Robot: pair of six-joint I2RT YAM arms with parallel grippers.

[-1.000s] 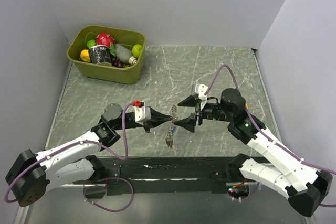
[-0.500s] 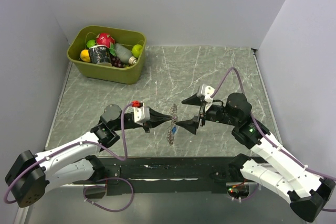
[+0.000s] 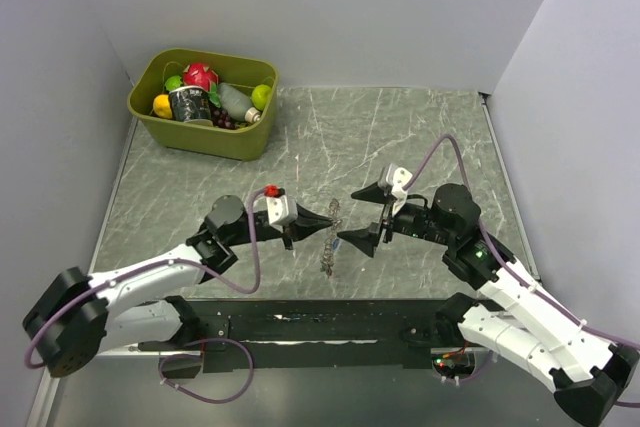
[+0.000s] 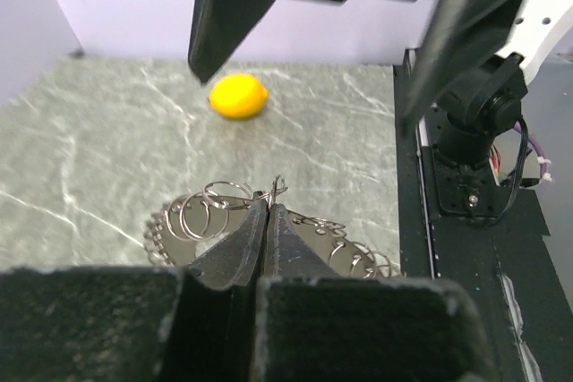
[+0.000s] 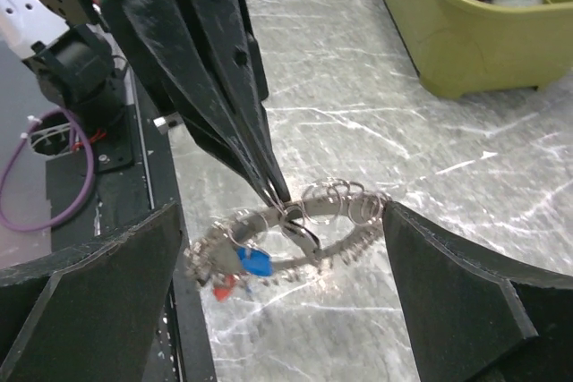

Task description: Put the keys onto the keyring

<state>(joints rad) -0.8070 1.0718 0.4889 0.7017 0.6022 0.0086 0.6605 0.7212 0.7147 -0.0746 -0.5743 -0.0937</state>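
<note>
Left claw [image 3: 326,219] clenched on keyring [image 5: 333,201], mid table [image 3: 420,127] near front edge; right claw [image 3: 347,215] released wide, straddling it

The left arm [image 3: 150,282] stretches high over the surface toward the middle. The left gripper [image 3: 328,219] points right, its jaws pressed together on a small loop of the keyring [image 3: 326,247]. The right arm [image 3: 520,297] bends in from the opposite side. The right gripper [image 3: 352,215] faces left, jaws spread wide and holding nothing, just beside the left gripper's tip.
</note>
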